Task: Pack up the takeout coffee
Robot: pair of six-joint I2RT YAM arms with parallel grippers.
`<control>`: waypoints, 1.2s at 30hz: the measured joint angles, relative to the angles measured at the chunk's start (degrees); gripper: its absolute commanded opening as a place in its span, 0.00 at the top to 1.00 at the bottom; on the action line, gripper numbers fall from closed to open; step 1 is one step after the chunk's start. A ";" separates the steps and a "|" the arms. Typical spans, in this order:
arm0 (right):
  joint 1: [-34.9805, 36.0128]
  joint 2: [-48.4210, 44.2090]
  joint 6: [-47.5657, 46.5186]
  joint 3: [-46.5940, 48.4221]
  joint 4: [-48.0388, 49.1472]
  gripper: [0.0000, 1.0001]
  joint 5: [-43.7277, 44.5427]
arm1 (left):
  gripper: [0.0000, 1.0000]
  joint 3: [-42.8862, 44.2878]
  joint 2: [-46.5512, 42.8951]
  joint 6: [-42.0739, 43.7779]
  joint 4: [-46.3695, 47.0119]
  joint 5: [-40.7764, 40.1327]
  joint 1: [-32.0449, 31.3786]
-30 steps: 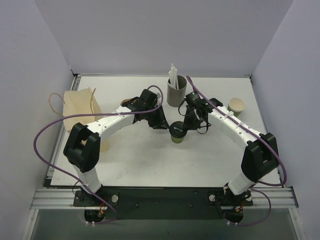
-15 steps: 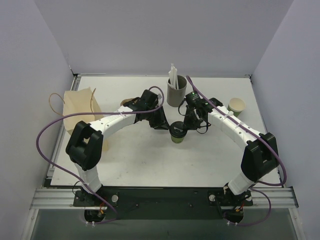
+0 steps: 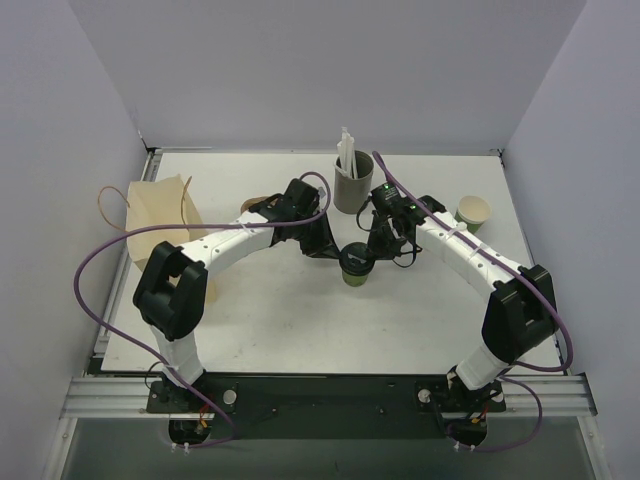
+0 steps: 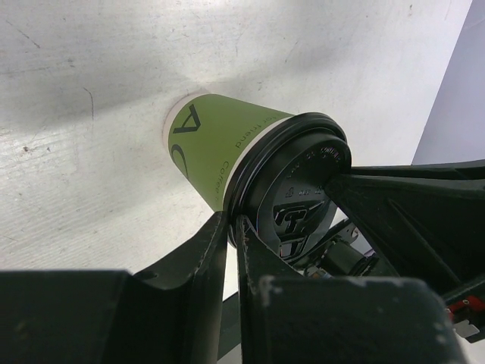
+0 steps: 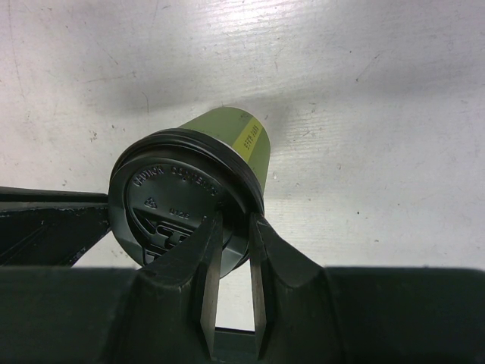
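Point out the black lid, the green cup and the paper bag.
black lid (image 5: 163, 189): right wrist view, embossed top.
green cup (image 4: 220, 144): left wrist view, side wall.
paper bag (image 3: 160, 210): top external view, its side.
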 measured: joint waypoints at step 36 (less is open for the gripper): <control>-0.02 -1.46 0.15 -2.64 2.45 0.85 2.12 | 0.66 -4.81 -0.04 -1.95 7.72 -0.50 -0.72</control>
